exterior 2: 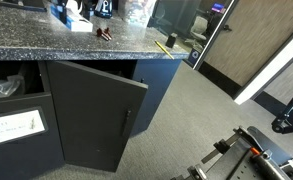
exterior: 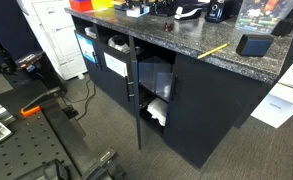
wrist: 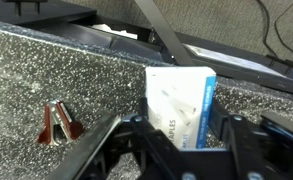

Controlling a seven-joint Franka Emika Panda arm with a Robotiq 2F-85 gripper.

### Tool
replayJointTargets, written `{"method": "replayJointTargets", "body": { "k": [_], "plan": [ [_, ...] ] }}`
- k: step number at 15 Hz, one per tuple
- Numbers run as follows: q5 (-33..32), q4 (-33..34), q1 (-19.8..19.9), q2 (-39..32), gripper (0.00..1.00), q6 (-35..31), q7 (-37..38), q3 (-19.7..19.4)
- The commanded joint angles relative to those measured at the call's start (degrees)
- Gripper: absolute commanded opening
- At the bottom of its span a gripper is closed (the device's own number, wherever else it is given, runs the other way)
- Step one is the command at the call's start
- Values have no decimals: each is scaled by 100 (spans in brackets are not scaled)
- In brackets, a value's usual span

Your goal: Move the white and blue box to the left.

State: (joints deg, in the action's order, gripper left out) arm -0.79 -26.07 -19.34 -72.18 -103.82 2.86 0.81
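Note:
In the wrist view the white and blue box (wrist: 181, 100) stands upright on the speckled granite countertop (wrist: 46, 70), with a blue stripe down its right side. My gripper (wrist: 183, 135) has one black finger against each side of the box and looks shut on it. The bottom of the box is hidden behind the gripper body. In the exterior views the gripper is at or beyond the top edge among the clutter, and I cannot pick it out.
A small red clip (wrist: 58, 125) lies on the counter left of the box. A black box and a yellow pencil (exterior: 214, 49) sit near the counter's end. A dark cabinet door (exterior 2: 96, 120) hangs open below.

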Motion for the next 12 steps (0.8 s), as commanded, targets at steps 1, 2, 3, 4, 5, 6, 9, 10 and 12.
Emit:
{"method": "replayJointTargets", "body": {
  "k": [1, 2, 3, 4, 5, 6, 9, 10, 12],
  "plan": [
    [-41, 163, 14, -258, 33, -27, 22, 72],
    [-58, 202, 20, -338, 33, -24, 23, 53],
    [-67, 204, 32, -401, 33, -32, 25, 41],
    [-80, 201, 50, -458, 33, -45, 35, 22],
    [-83, 200, 69, -509, 33, -50, 46, 13],
    [-94, 205, 86, -566, 33, -59, 70, -9],
    [-155, 58, 110, -549, 33, -230, 106, -82],
    [-168, 76, 118, -558, 33, -248, 121, -105],
    [-199, 91, 123, -560, 33, -298, 157, -163]
  ]
}}
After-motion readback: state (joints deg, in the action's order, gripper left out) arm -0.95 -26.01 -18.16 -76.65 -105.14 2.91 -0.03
